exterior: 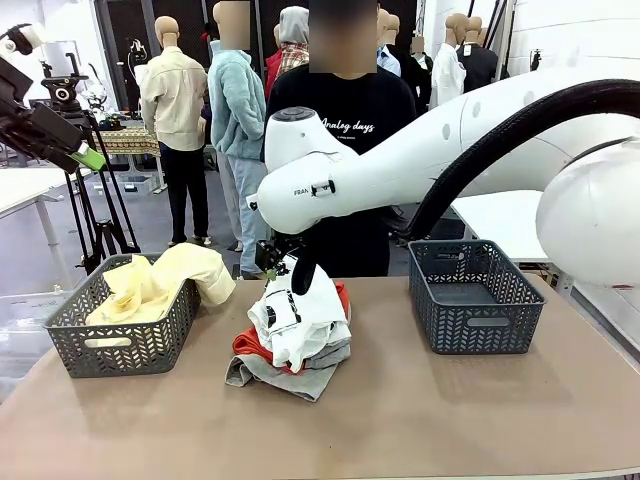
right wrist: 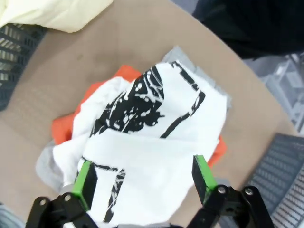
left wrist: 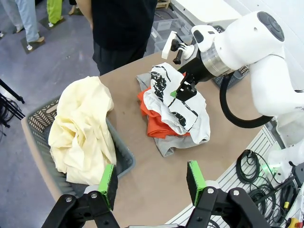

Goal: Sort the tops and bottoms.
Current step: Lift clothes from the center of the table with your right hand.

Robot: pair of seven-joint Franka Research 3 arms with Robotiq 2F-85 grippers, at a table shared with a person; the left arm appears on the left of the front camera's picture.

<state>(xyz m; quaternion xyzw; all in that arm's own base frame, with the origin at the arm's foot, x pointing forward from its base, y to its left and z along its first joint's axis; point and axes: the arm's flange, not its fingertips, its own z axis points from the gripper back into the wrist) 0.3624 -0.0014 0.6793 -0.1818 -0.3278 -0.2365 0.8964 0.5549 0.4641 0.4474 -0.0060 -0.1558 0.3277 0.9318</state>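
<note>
The soft, light white T-shirt with black print [right wrist: 156, 137] will flop. The right gripper [right wrist: 143, 176], spread wide above it, should pinch a top fold.

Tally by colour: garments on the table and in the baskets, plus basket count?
cream garment: 1
white T-shirt with black print: 1
orange-red garment: 1
grey garment: 1
baskets: 2
Total: 6 (4 garments, 2 baskets)
</note>
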